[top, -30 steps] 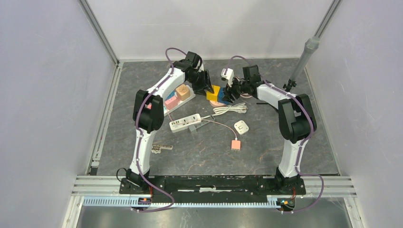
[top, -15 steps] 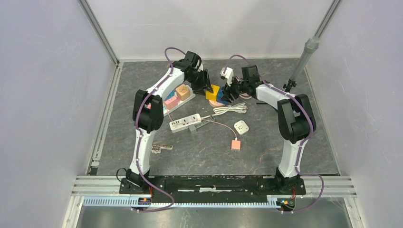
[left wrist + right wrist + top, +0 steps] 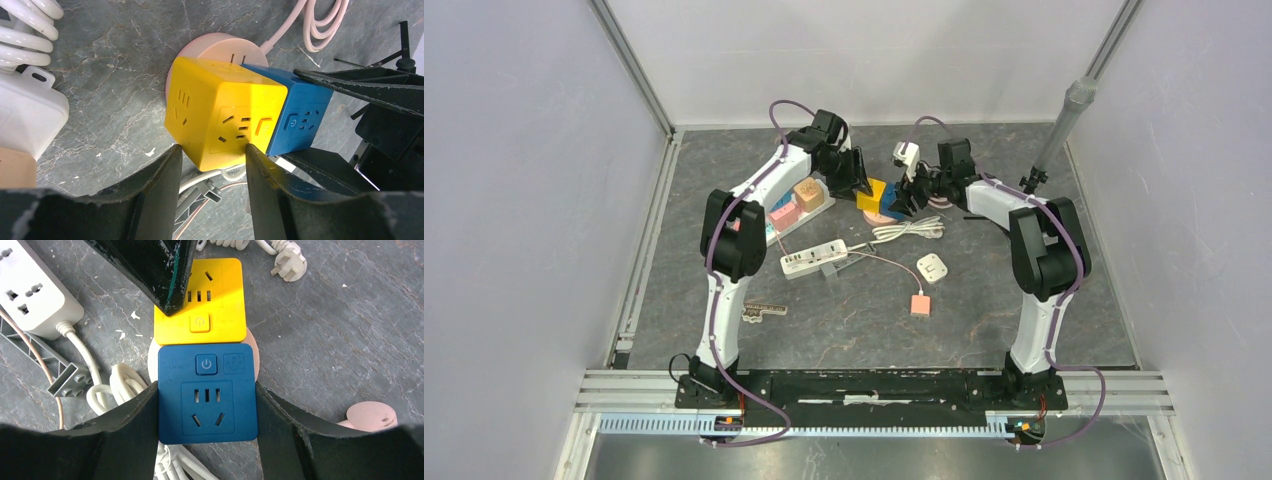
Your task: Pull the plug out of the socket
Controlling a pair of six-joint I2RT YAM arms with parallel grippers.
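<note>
A yellow socket cube [image 3: 870, 197] and a blue plug cube [image 3: 892, 200] sit joined side by side on a round pink base [image 3: 215, 45] at the back of the table. My left gripper [image 3: 212, 150] is shut on the yellow cube [image 3: 220, 117], its fingertips pressed on two sides of the near corner. My right gripper [image 3: 206, 386] is shut on the blue cube [image 3: 207, 395], one finger flat against each side. In the right wrist view the yellow cube [image 3: 210, 315] butts against the blue one with no gap, and a left finger [image 3: 160, 275] overlaps it.
A white power strip [image 3: 814, 258] with a grey brick piece [image 3: 65, 380] lies in front. Coiled white cable [image 3: 909, 230], a white adapter [image 3: 932, 267] and a small pink block [image 3: 919, 305] lie nearby. A tray of blocks [image 3: 799, 205] stands left; a grey pole [image 3: 1064, 125] stands back right.
The right wrist has stayed in place. Both cubes stay joined, and both grippers keep their hold.
</note>
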